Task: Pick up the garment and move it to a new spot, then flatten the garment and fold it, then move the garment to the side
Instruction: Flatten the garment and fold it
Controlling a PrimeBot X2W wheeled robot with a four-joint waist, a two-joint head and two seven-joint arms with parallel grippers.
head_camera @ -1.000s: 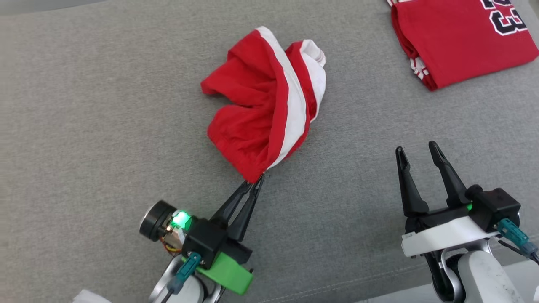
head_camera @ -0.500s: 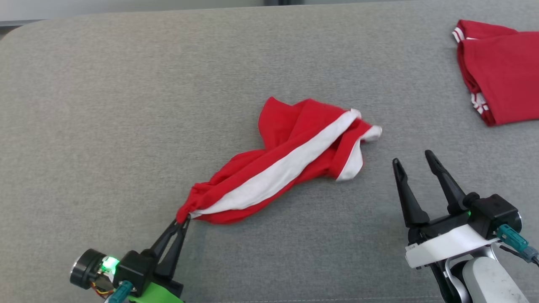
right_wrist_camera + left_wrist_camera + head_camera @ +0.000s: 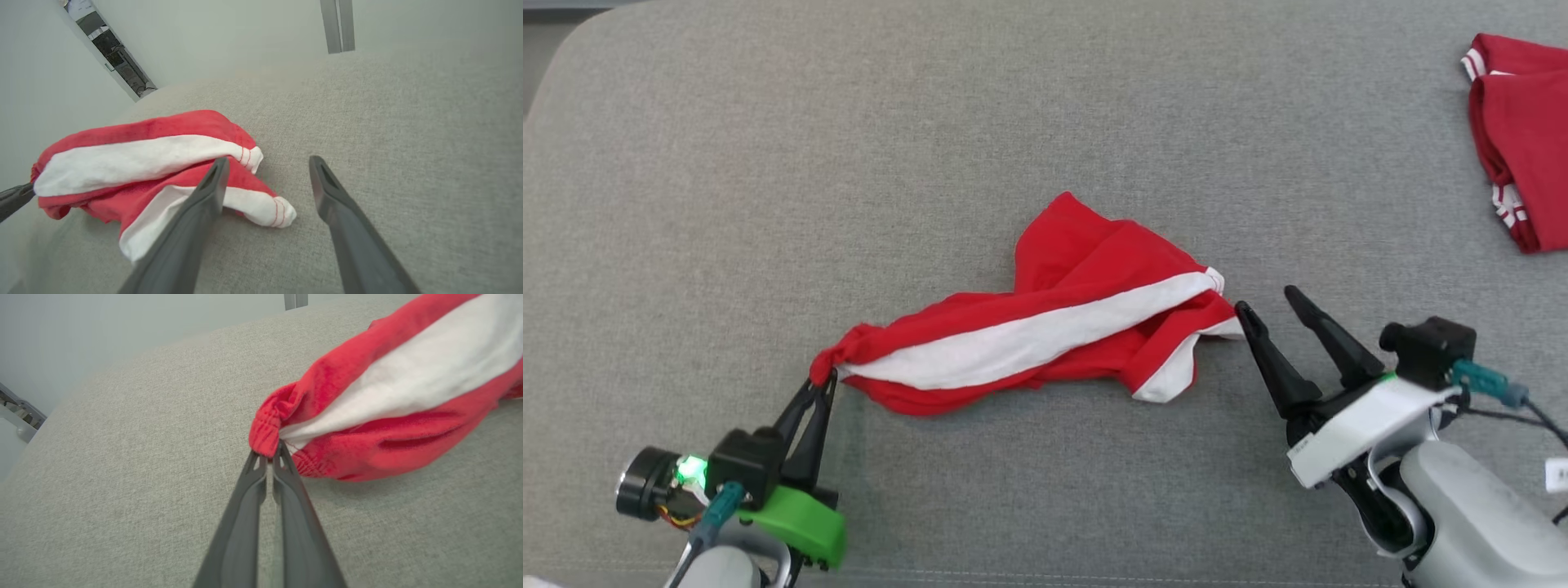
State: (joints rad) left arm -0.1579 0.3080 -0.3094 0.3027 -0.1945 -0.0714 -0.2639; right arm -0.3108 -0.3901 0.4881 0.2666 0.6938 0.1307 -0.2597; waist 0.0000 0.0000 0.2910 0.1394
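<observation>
The garment (image 3: 1045, 327) is a pair of red shorts with a white side stripe, lying stretched and crumpled across the middle of the grey cushion. My left gripper (image 3: 827, 377) is shut on the garment's gathered left end, which the left wrist view shows as a pinched red waistband (image 3: 266, 435) at the gripper tips (image 3: 269, 454). My right gripper (image 3: 1266, 298) stands open just right of the garment's white-edged right end. In the right wrist view the garment (image 3: 143, 163) reaches from the left in between the open fingers (image 3: 265, 163), and the left finger (image 3: 212, 183) overlaps its hem.
A second red garment (image 3: 1523, 139), folded, lies at the far right of the grey cushion (image 3: 931, 122). The cushion's rounded far-left corner and a pale wall behind it show in the wrist views.
The left gripper has dragged the garment's end leftward, stretching it out flatter. The right gripper has tilted and moved in toward the garment's right end. The head camera has also shifted.
</observation>
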